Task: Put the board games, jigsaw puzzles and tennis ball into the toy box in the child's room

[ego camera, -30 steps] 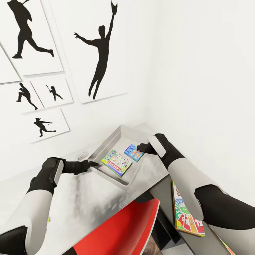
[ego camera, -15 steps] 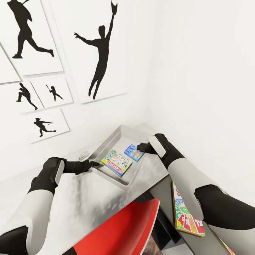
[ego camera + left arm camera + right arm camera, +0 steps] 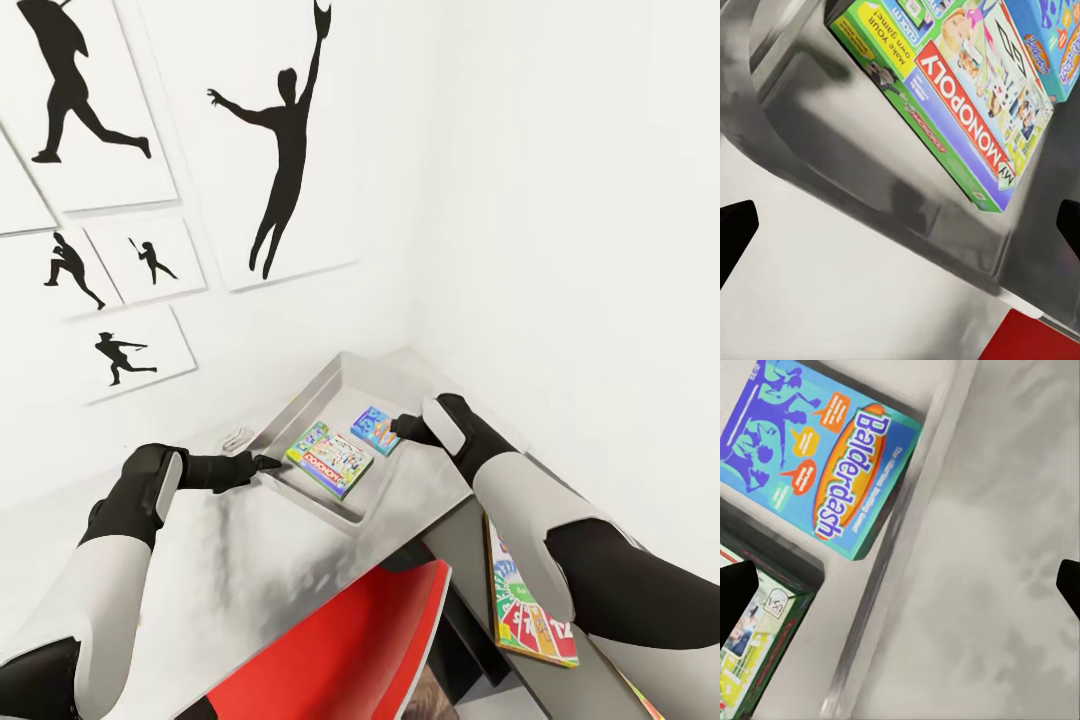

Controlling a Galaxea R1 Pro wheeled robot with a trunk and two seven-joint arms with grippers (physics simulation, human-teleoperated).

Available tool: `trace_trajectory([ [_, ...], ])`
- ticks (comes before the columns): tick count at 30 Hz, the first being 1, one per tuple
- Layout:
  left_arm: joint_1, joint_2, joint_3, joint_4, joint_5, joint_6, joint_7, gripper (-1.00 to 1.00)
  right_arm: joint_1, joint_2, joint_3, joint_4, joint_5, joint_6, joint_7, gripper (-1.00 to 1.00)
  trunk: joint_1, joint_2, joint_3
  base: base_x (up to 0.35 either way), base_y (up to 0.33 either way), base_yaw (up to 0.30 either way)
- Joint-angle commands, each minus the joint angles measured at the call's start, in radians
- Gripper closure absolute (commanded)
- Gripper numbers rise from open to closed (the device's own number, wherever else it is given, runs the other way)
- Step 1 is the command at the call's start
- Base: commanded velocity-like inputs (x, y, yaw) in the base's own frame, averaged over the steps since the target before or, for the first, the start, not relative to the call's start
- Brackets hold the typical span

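In the toy box (image 3: 300,405) on your desk (image 3: 260,560): Monopoly box (image 3: 330,459) & blue Balderdash box (image 3: 373,429), side by side. Left claw (image 3: 268,462) at near rim, right claw (image 3: 398,428) by Balderdash, both spread wide, nothing gripped.

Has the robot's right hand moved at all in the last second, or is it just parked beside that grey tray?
Yes. The right gripper has dropped slightly toward the toy box rim beside the blue game, which stayed put.
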Motion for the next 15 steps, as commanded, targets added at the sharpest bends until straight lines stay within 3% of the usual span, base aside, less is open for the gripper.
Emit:
trace_trajectory([
  [1,-0.001,-0.001,0.003,-0.001,-0.008,0.005,-0.008,-1.0,-0.001,-0.001,0.008,0.0,-0.01,0.001,-0.004,-1.0,0.001,-0.002,-0.002,0.0,0.0,0.0],
  [15,-0.001,0.001,0.003,-0.001,-0.008,0.005,-0.008,-1.0,-0.001,0.001,0.012,0.005,-0.009,-0.008,0.017,-1.0,0.001,-0.002,-0.013,0.0,0.0,0.0],
])
